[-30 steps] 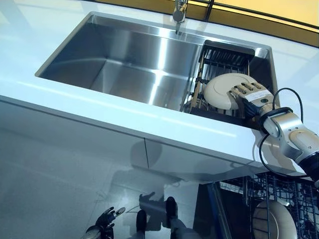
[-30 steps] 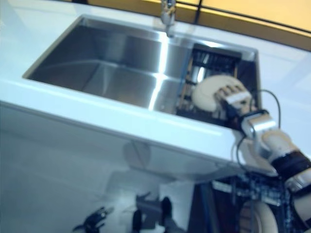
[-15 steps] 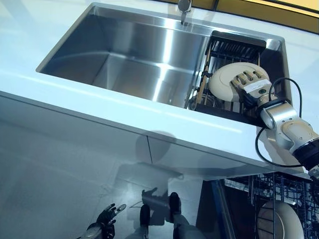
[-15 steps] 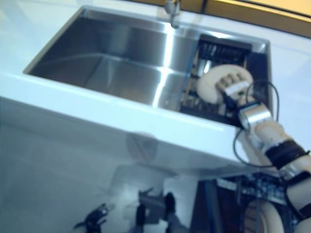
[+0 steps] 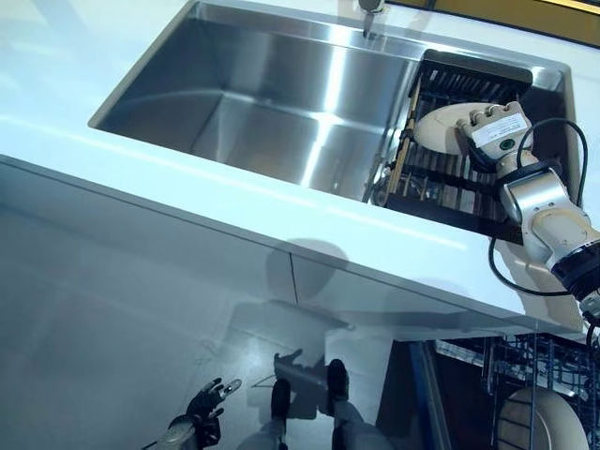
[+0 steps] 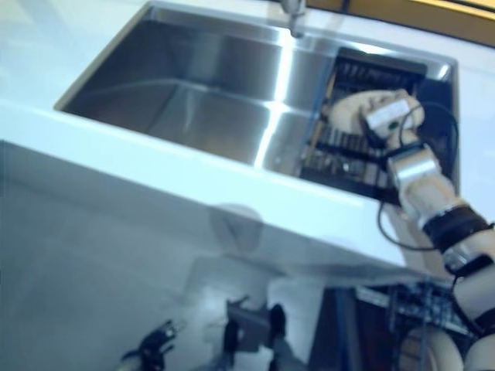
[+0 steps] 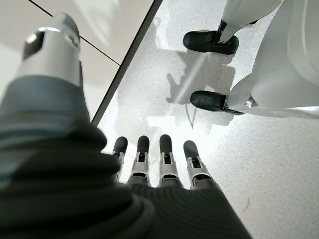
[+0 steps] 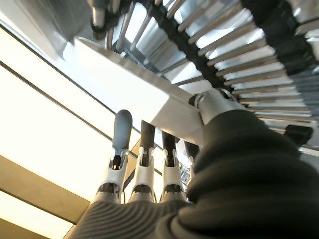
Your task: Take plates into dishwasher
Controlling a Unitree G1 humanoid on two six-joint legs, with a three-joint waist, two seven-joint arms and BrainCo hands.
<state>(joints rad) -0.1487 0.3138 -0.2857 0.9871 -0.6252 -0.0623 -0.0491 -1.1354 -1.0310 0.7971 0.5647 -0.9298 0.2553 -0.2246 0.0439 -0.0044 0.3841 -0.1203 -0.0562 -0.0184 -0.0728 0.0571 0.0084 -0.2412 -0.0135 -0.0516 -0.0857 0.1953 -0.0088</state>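
The round cream-white ceramic plate [image 5: 448, 127] is held tilted by the right hand over the black wire dish rack [image 5: 450, 178] at the right end of the stainless steel sink [image 5: 272, 103]. The right robot hand [image 5: 494, 128] lies against the plate's near face, fingers extended along it. The right wrist view shows the plate [image 8: 134, 94] held between the straight fingers [image 8: 121, 130] and the thumb [image 8: 212, 102], so the grasp reads as a pinch on the rim rather than a full wrap. The left robot hand [image 7: 159, 164] hangs idle below the white table [image 5: 234, 202], near the floor, fingers relaxed and empty.

Hazards at this stage, as judged:
- A shallow rim pinch may slip during the lift, dropping the plate onto the rack.
- A tilted lift may catch the plate on the rack wires.
- The dishwasher rack [image 5: 534, 375] below the table already holds a second white plate [image 5: 534, 422]; careless insertion may cause contact.
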